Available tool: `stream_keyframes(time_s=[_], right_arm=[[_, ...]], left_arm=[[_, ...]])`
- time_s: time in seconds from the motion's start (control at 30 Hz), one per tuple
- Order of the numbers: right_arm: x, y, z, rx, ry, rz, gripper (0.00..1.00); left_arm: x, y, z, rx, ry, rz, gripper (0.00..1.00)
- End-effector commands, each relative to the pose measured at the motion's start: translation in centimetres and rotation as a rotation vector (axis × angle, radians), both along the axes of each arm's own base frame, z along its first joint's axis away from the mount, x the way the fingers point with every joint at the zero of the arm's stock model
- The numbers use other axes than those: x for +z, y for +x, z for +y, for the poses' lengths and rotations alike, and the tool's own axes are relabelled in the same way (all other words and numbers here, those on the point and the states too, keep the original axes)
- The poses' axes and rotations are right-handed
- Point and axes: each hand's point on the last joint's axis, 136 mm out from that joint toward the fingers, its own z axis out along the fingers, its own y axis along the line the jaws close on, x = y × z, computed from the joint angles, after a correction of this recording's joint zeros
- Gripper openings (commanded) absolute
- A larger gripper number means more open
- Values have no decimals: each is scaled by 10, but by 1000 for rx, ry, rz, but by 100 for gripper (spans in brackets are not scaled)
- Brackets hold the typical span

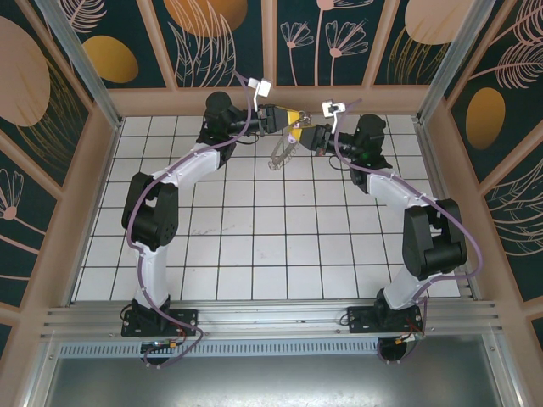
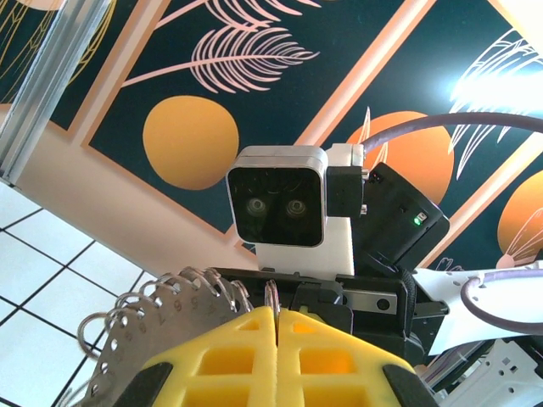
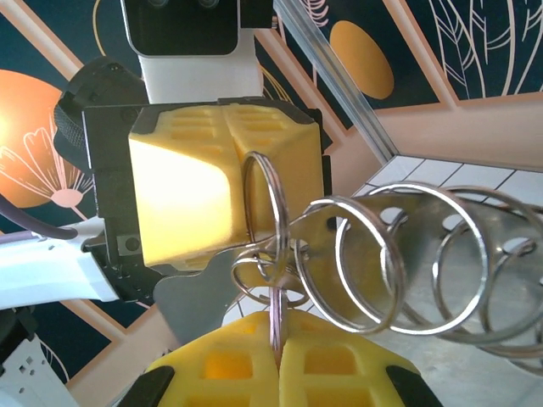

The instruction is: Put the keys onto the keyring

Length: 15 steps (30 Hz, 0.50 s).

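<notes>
Several stamped digits along keyring (image 2: 136, 337) rim

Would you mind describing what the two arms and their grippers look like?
The left arm and right arm have white links between bulky black joints, with a purple cable running along each. The left gripper and right gripper have black bodies and yellow fingers moulded with square recesses. A white camera box with a dark face sits at each wrist.
</notes>
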Motion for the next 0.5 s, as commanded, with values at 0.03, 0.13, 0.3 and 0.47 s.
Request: stream_keyframes(time_s=[0.03,0.13,0.3,0.47], right_arm=[[12,0,-9,-19,-17,-27,0],[13,-1,-18,-45,-44,-20,0],[18,-5,-24,-60,-90,-9,0],[22,-4,-25,-70,-142,4,0]], left_arm=[[38,-18,4,4,-49,-119,0],[35,-16,4,17,-33,-123,0],[30,-14,4,28,-24,-123,0],[27,-13,4,33,-19,-121,0]])
